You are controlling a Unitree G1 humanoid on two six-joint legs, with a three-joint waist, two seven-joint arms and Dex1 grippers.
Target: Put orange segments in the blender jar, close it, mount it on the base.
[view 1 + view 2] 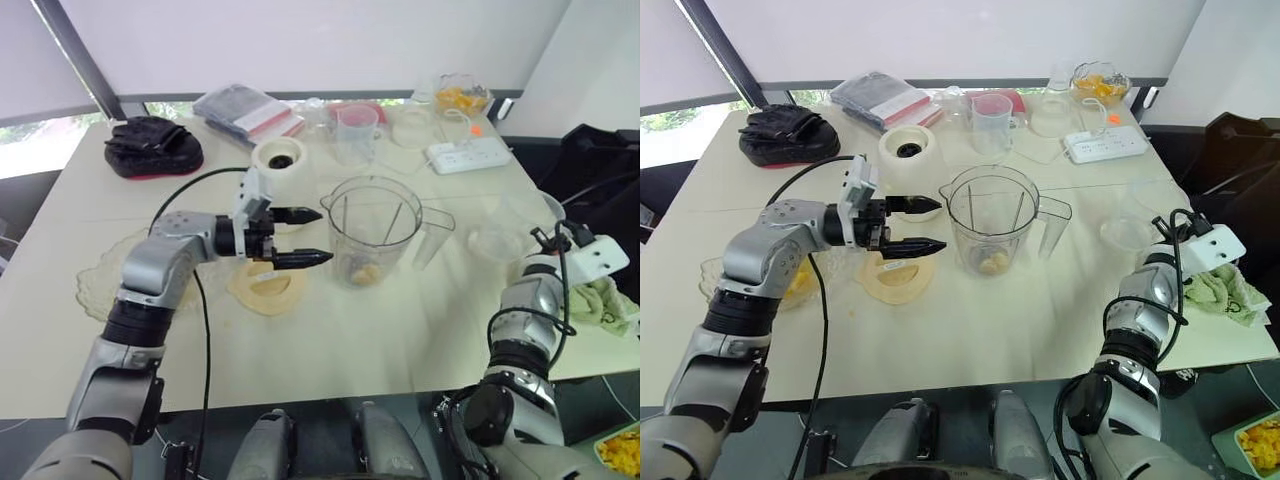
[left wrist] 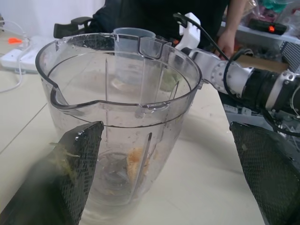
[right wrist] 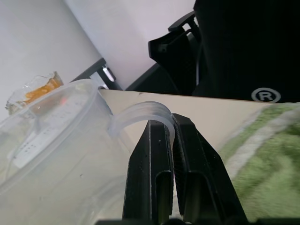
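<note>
Now, head view: left end effector point(image 1: 325, 235) wide open, empty, just beside upright blender jar point(image 1: 400, 235) on table point(image 1: 400, 340) | left wrist: orange segments point(image 2: 136, 161) at jar bottom | right wrist: right end effector point(image 3: 169, 121) pinched onto clear container point(image 3: 56, 140) handle.

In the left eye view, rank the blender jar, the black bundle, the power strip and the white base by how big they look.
Largest: jar.
Next: black bundle.
Then base and power strip, too alike to rank; both sit farther back than the jar.
</note>
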